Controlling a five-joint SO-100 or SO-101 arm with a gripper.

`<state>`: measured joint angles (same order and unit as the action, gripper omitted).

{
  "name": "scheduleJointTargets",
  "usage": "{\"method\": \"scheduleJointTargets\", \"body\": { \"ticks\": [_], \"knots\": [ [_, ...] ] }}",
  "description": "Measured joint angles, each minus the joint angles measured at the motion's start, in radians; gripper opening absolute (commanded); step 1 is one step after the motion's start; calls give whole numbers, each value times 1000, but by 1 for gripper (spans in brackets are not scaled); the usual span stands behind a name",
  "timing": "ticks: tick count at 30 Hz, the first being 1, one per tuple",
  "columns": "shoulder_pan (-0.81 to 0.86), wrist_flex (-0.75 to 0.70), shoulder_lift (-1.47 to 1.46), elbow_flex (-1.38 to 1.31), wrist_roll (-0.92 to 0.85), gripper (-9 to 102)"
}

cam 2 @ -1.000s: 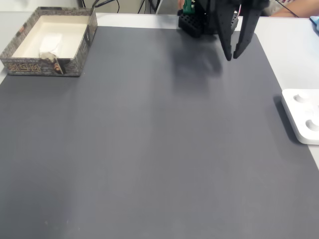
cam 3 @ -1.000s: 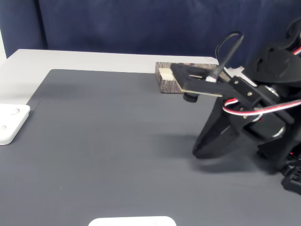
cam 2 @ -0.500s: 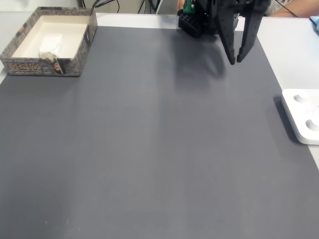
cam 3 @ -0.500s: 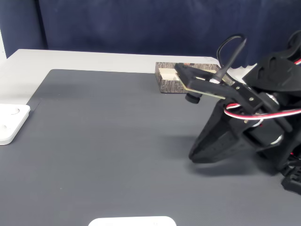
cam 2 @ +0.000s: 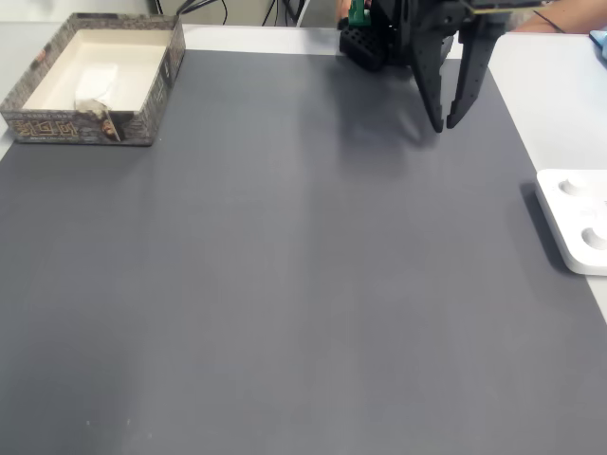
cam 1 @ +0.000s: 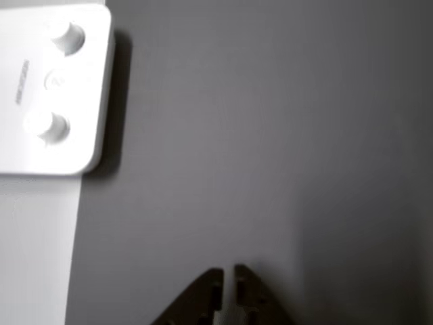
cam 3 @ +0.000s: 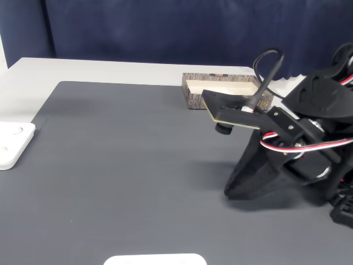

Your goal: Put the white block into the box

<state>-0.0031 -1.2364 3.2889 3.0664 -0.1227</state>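
Note:
The white block (cam 2: 98, 81) lies inside the box (cam 2: 57, 128), on its pale cream floor at the far left corner of the grey mat. In another fixed view the box (cam 3: 197, 100) stands behind the arm, and its wall hides the block. My gripper (cam 2: 444, 126) hangs over the far right part of the mat, a long way from the box. Its black fingers (cam 1: 203, 298) point down with only a narrow slit between the tips. The gripper (cam 1: 228, 273) is shut and holds nothing.
A white flat device with round knobs (cam 2: 579, 223) lies off the mat's right edge, also seen from the arm (cam 1: 51, 88) and in the other fixed view (cam 3: 11, 144). The arm's base (cam 2: 365, 43) stands at the mat's far edge. A person's arm (cam 2: 569, 17) shows at top right.
The gripper has dipped slightly, its tips a little lower over the mat. Block and box have not moved.

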Motion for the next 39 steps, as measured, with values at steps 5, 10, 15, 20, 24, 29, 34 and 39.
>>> {"method": "scheduleJointTargets", "body": {
  "ticks": [5, 10, 15, 20, 24, 29, 34, 39],
  "knots": [
    [0, 0, 0, 3, -8, -2],
    [0, 0, 0, 6, -8, -2],
    [0, -48, 0, 6, -11, -2],
    [0, -91, 0, 6, 57, -1],
    [0, -97, 0, 6, 84, -1],
    [0, -97, 0, 6, 92, -1],
    [0, -97, 0, 6, 92, -1],
    [0, -97, 0, 6, 92, -1]
  ]
}}
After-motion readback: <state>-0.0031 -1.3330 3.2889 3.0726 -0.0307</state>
